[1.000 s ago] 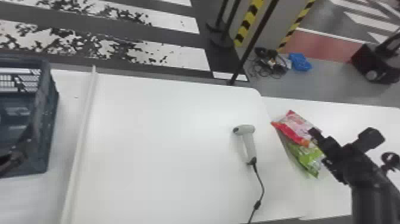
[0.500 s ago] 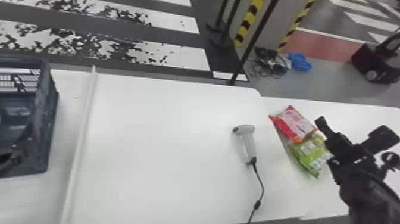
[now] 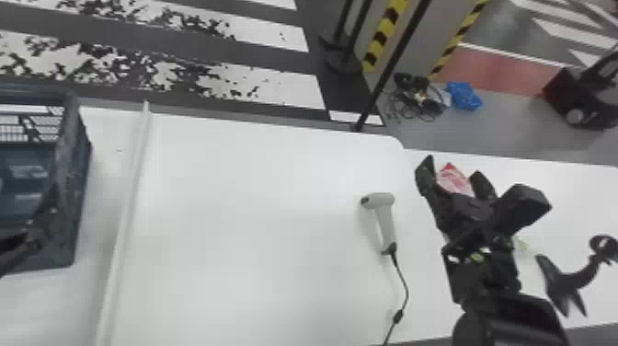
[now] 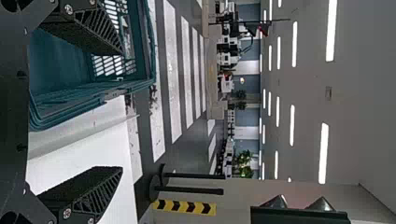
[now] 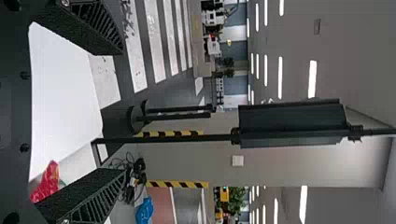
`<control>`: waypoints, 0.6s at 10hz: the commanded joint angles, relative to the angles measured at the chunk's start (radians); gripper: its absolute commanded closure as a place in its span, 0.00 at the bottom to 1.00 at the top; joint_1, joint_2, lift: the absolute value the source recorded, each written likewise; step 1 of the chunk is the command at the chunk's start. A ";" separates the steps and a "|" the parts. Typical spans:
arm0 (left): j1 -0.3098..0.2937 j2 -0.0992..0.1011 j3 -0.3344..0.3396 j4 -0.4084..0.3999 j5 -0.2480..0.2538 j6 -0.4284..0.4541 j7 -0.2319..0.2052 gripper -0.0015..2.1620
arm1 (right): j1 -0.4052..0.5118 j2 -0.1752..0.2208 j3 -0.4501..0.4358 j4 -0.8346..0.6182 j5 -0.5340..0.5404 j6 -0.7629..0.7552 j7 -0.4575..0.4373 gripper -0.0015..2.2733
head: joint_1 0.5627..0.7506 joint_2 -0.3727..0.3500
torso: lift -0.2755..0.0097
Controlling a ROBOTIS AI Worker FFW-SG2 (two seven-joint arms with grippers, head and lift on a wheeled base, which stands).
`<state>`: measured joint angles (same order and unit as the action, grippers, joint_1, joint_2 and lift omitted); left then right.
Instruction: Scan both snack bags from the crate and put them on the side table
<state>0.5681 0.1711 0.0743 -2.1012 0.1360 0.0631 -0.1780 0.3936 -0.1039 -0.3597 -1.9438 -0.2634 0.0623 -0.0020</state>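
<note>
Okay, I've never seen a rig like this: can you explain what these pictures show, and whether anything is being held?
It is a two-armed robot. The head view looks down from its head; each wrist view comes from a camera on one arm and is turned on its side.

A white table carries a handheld scanner with a cable, and a blue crate stands on the robot's left. On the side table, to the right, lies a red snack bag; green patches by the right arm are probably the other bag.

The left gripper and right gripper both have their fingers apart, with nothing held between them.
</note>
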 commanded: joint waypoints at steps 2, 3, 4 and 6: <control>0.007 -0.016 -0.025 -0.006 -0.021 0.001 0.015 0.06 | 0.097 0.050 0.151 -0.043 0.082 -0.054 -0.030 0.01 | 0.70 0.20 | 0.66; 0.009 -0.022 -0.042 -0.006 -0.022 0.001 0.026 0.06 | 0.126 0.067 0.199 -0.046 0.116 -0.072 -0.053 0.01 | 0.70 0.25 | 0.66; 0.016 -0.028 -0.059 -0.013 -0.035 -0.002 0.029 0.06 | 0.137 0.073 0.239 -0.044 0.147 -0.078 -0.081 0.01 | 0.70 0.27 | 0.66; 0.046 -0.031 -0.074 -0.031 -0.053 -0.012 0.043 0.06 | 0.163 0.075 0.298 -0.044 0.205 -0.164 -0.116 0.01 | 0.70 0.32 | 0.66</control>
<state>0.6039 0.1405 0.0031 -2.1267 0.0866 0.0571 -0.1352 0.5476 -0.0295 -0.0826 -1.9885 -0.0855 -0.0747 -0.1149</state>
